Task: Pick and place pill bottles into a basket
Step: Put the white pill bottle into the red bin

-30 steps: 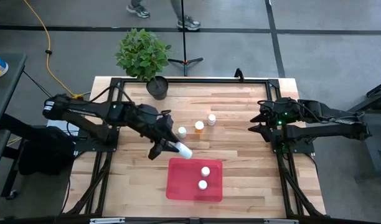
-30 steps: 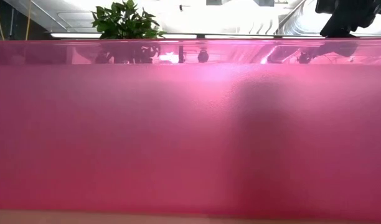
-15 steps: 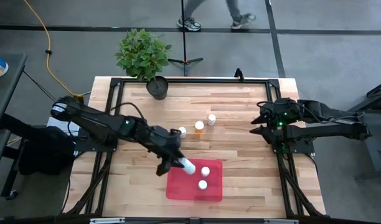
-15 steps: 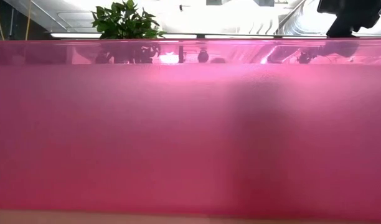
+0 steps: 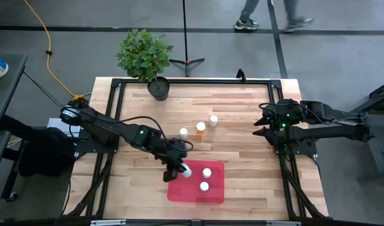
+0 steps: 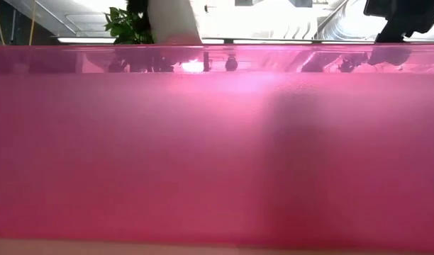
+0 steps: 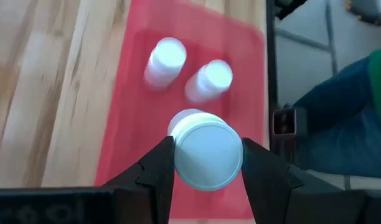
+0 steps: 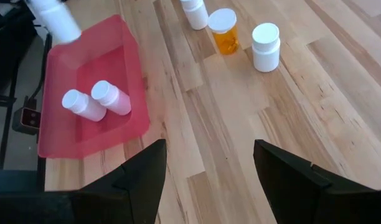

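Observation:
The basket is a flat red tray [image 5: 193, 190] near the table's front edge, and two white pill bottles [image 5: 206, 172] [image 5: 204, 186] rest inside it. My left gripper [image 5: 177, 169] is over the tray's far left part, shut on a third white bottle [image 7: 206, 154]. That bottle also shows above the tray wall in the low view [image 6: 173, 20]. Three more bottles stand upright on the wood behind the tray: white [image 5: 183, 132], amber [image 5: 201, 127] and white [image 5: 213, 119]. My right gripper [image 8: 209, 177] waits open at the table's right side. My left gripper pinches the white bottle by its round sides [image 7: 178, 155] between the two fingers. The fingers slant down from the table's left and lie along the bottle. One round end faces back toward the wrist, and the rest sticks out past the fingertips [image 5: 187, 171]. The bottle is lifted clear above the tray.
A potted plant [image 5: 144, 56] stands at the table's far left corner. The tray wall [image 6: 217, 142] fills nearly all of the low view. A person's feet [image 5: 267, 24] are on the floor beyond the table. Bare wood lies between the tray and my right gripper.
My left gripper has carried the white bottle toward the table's near and right edges and downward, tipping steeper. It has gone from beside the tray's far left corner to over the tray. The person behind the table has walked to the right.

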You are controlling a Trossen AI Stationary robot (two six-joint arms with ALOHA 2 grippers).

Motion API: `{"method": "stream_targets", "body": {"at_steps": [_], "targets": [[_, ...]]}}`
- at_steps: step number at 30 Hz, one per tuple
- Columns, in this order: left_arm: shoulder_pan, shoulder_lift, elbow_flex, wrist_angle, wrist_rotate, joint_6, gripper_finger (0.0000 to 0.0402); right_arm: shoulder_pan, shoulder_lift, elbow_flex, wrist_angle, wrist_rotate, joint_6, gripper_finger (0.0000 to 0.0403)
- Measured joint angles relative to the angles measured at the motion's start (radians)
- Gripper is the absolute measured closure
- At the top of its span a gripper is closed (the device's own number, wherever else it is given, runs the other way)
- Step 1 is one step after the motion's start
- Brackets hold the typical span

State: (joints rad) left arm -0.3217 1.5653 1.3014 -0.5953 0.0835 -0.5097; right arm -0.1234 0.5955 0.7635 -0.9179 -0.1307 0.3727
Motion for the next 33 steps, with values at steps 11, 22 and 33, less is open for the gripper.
{"method": "stream_targets", "body": {"at_steps": [11, 22, 33], "targets": [[0.009, 0.077, 0.001, -0.019, -0.051, 0.083, 0.0213, 0.0, 0.0, 0.0, 0.003, 0.0, -0.015, 0.0171], [0.028, 0.112, 0.003, 0.001, -0.042, 0.141, 0.0213, 0.0, 0.0, 0.0, 0.0, 0.0, -0.015, 0.0171], [0.027, 0.14, 0.003, -0.004, -0.04, 0.17, 0.0213, 0.0, 0.0, 0.0, -0.001, 0.0, -0.023, 0.0171]]}}
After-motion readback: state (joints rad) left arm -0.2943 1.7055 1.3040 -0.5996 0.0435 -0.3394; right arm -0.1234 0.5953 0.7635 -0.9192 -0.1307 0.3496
